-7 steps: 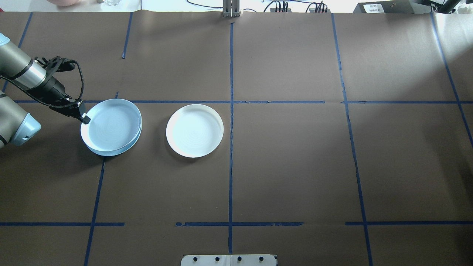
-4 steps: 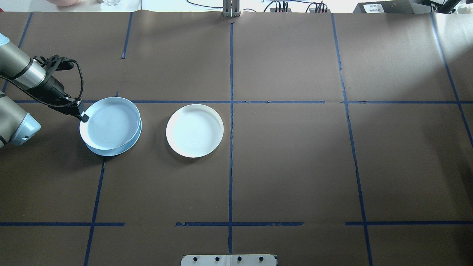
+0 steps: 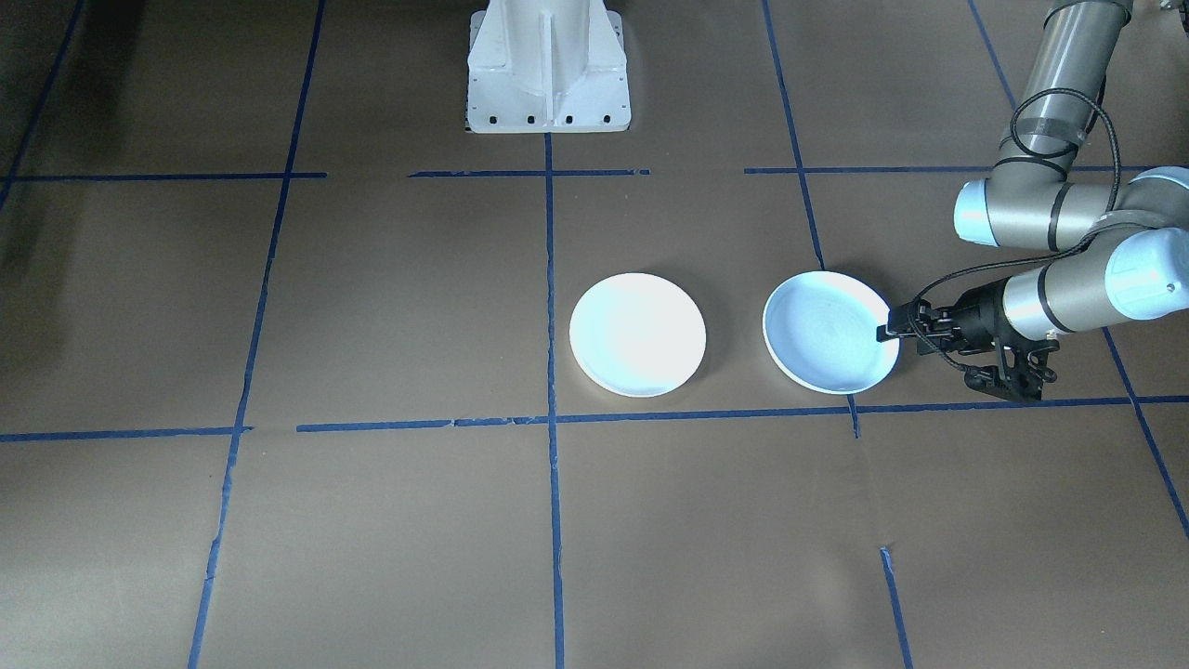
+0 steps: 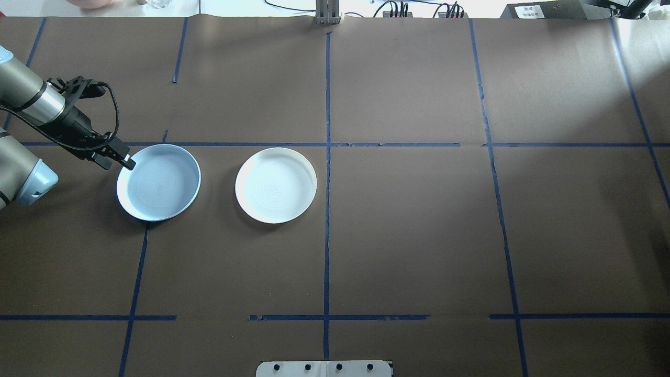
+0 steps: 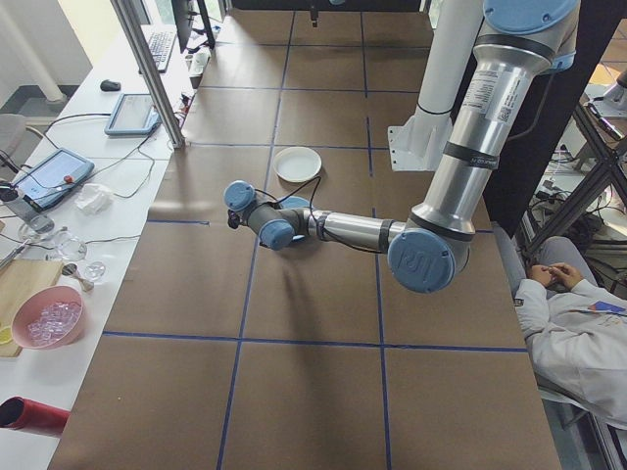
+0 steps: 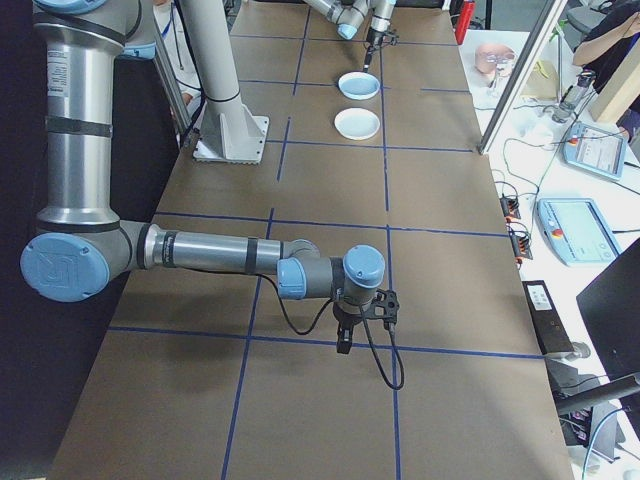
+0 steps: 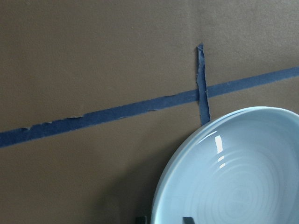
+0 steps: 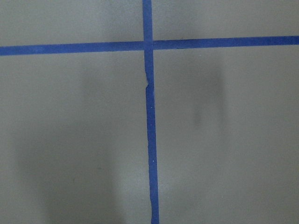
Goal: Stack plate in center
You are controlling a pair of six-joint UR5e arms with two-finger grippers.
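Observation:
A light blue plate [image 4: 158, 182] lies flat on the brown table, left of the middle; it also shows as the plate [image 3: 829, 331] in the front view. My left gripper [image 4: 127, 162] is at its far-left rim. In the left wrist view the fingertips [image 7: 187, 219] straddle the rim of the plate [image 7: 233, 177], open around it. The center plate [image 4: 276, 185], pale bluish-white with a cream rim, sits a short way to the right, apart from the blue one. My right gripper [image 6: 343, 340] shows in both side views, low over bare table, and I cannot tell its state.
Blue tape lines [image 4: 327, 157] divide the table into a grid. The white robot base [image 3: 548, 70] stands at the robot's edge. A seated person [image 5: 578, 323] is beside the table. A side bench holds a pink bowl [image 5: 49, 318] and tablets.
The blue plate, held raised and tilted over another plate beneath it, has come down flat onto it. My left gripper has shifted slightly along the rim.

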